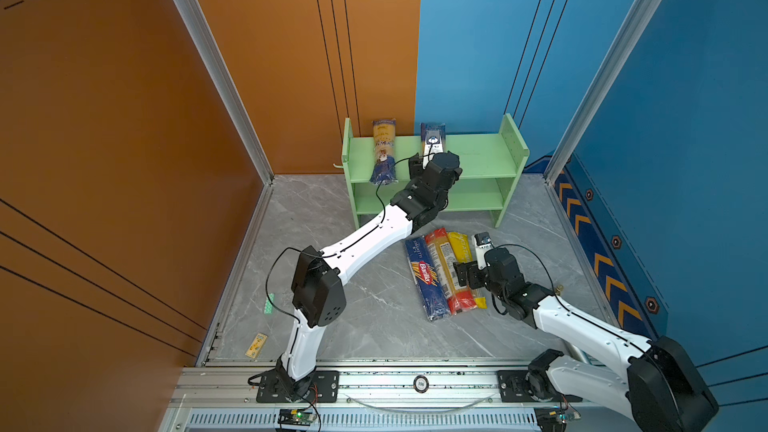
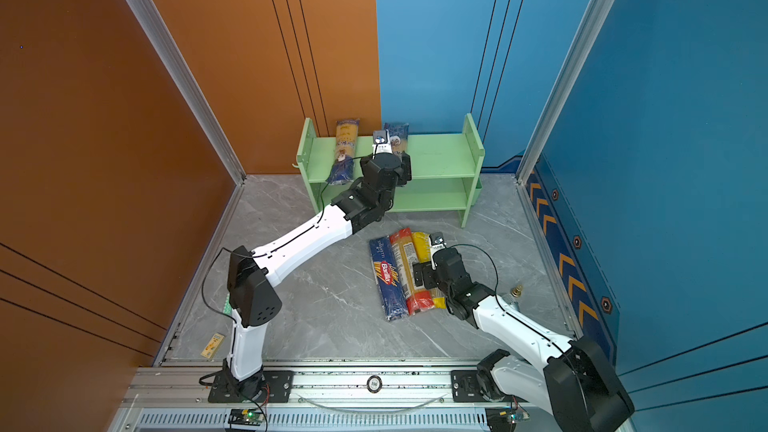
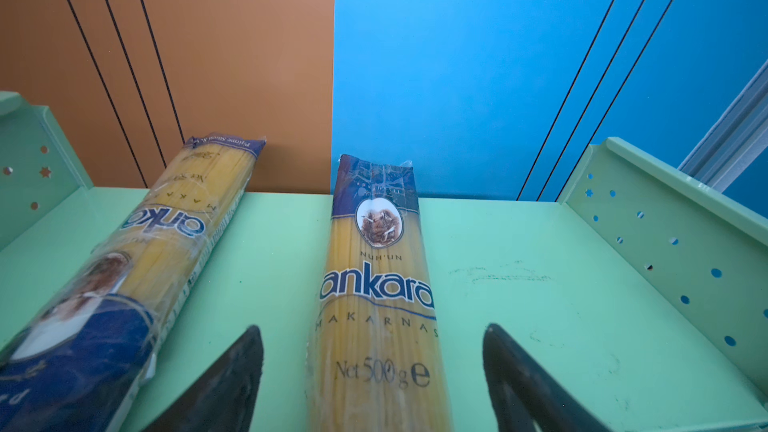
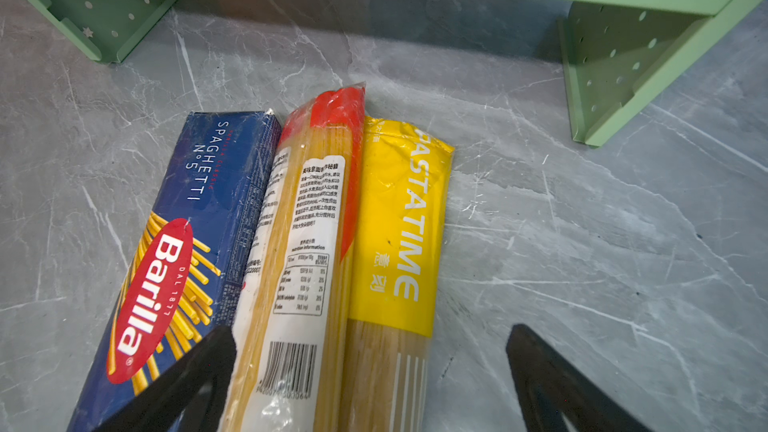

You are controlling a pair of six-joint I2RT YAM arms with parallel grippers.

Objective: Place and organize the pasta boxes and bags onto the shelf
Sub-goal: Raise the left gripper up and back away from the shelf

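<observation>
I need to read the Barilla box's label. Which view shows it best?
The right wrist view: the Barilla box is close, its lettering legible, one end cut off. Both top views show the box whole but small. The left wrist view misses it.

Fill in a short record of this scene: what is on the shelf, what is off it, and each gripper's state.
top tier: shelf holds left-end Ankara packet and middle Ankara packet
on tabletop: Barilla box, red-ended packet, yellow Pastatime packet, side by side
left gripper: open, astride the middle Ankara packet, not touching
right gripper: open, over the red-ended and yellow packets
</observation>
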